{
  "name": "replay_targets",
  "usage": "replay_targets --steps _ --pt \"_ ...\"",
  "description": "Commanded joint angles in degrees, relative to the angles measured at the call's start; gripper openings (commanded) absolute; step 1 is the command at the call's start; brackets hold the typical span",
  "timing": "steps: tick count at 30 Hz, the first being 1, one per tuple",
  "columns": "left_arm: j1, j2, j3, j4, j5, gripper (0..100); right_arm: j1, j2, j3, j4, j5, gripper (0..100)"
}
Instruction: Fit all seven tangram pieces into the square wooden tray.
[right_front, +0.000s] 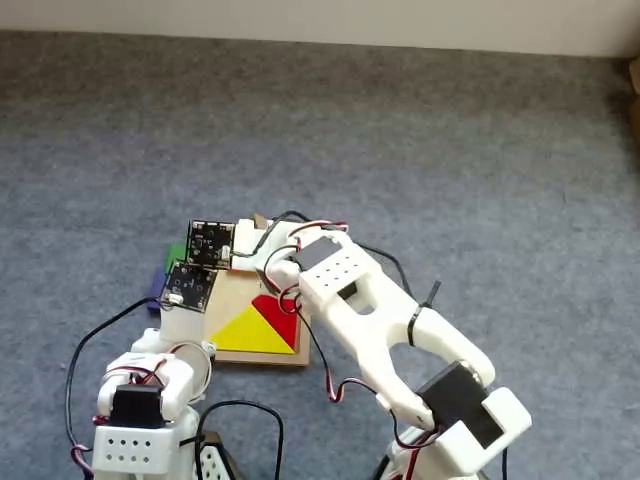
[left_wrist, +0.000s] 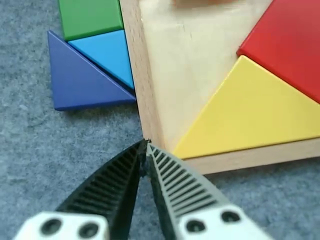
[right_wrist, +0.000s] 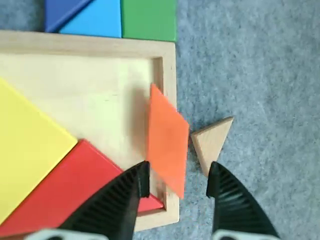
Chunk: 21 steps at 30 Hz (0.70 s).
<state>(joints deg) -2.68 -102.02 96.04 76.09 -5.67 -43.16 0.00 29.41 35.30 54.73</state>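
The square wooden tray holds a yellow triangle and a red triangle. An orange parallelogram lies tilted across the tray's rim, one edge raised above the bare floor. My right gripper is open around it, one finger at its edge and the other apart from it. A plain wooden triangle lies on the carpet just outside that rim. My left gripper is shut and empty at the tray's corner, next to the yellow triangle.
A green square, a light blue triangle and a dark blue triangle lie packed together on the carpet against the tray's outer side. Grey carpet surrounds the tray. Both arms crowd around it.
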Motion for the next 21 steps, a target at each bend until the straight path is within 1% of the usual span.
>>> replay_targets --steps 1,5,11,13,16,19,20,21 --pt "0.92 -2.15 1.10 0.00 -0.70 0 0.40 -3.82 -0.75 -0.66 -1.23 18.3" --pt "0.92 -2.15 1.10 0.00 -0.70 0 -0.04 -10.77 -0.40 -0.57 -1.23 18.4" --pt "0.92 -2.15 1.10 0.00 -0.70 0 0.31 -18.15 -0.92 10.15 -1.67 18.0" --pt "0.92 -2.15 1.10 0.00 -0.70 0 0.40 -20.26 -1.01 13.67 -4.92 17.6" --pt "0.92 -2.15 1.10 0.00 -0.70 0 2.51 -23.34 -1.01 18.33 -10.02 10.5" --pt "0.92 -2.15 1.10 0.00 -0.70 0 6.29 -26.77 -0.84 22.64 -13.89 1.9" --pt "0.92 -2.15 1.10 0.00 -0.70 0 7.69 -28.18 -0.66 24.13 -15.47 0.2" --pt "0.92 -2.15 1.10 0.00 -0.70 0 9.45 -29.58 -0.57 25.89 -16.97 0.4"
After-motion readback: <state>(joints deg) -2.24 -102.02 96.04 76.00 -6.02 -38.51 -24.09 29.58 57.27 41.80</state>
